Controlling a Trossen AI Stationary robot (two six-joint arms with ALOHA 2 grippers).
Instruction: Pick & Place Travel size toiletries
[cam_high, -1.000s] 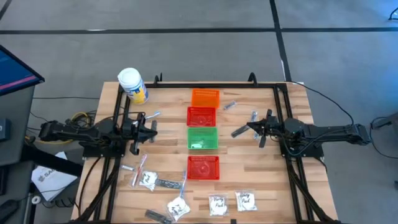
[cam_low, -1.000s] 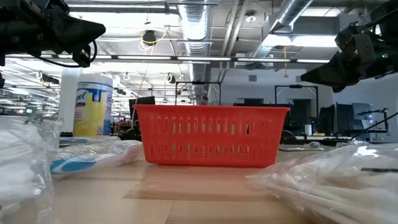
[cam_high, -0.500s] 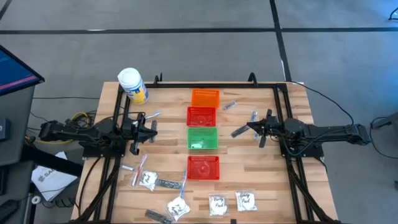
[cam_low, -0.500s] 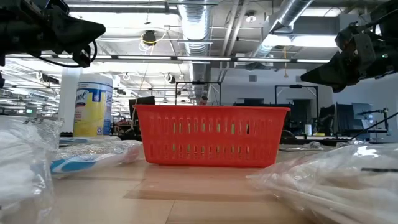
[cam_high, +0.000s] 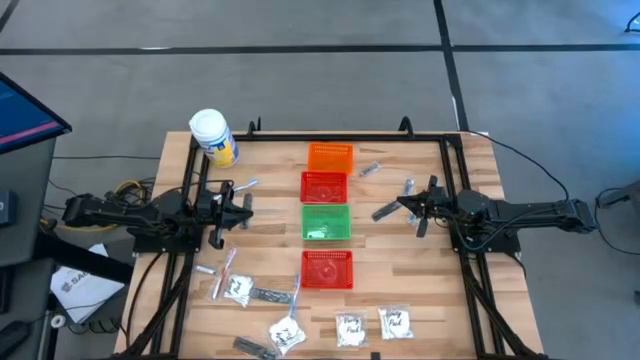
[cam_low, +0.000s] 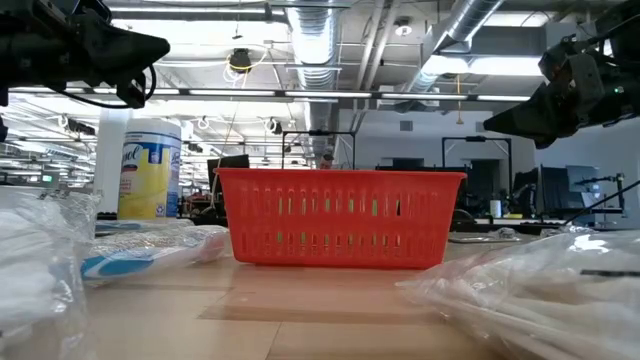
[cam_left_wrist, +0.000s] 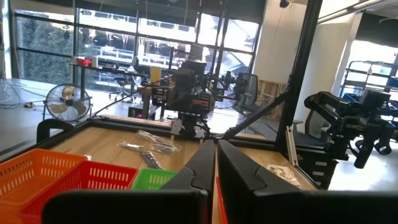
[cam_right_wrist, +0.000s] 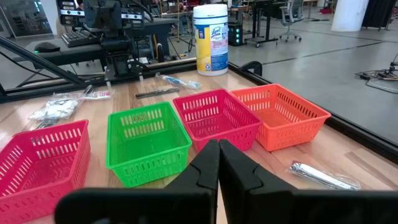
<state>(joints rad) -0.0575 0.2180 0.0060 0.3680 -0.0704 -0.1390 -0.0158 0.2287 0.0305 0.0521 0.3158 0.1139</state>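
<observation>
Open workshop hall with a grey concrete floor (cam_high: 300, 80) crossed by dark lines, exposed silver ceiling ducts (cam_low: 320, 40) and strip lighting overhead, tall glazed windows (cam_left_wrist: 93, 43) beyond a standing fan (cam_left_wrist: 67, 102), office chairs (cam_left_wrist: 357, 127) and cluttered desks (cam_right_wrist: 93, 31) around the wooden table (cam_high: 390, 270).

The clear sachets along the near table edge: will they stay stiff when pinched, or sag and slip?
The clear sachets look like thin crinkled film, so probably floppy and light. Their glossy wrap may slip. They lie flat, so rolling seems unlikely.
</observation>
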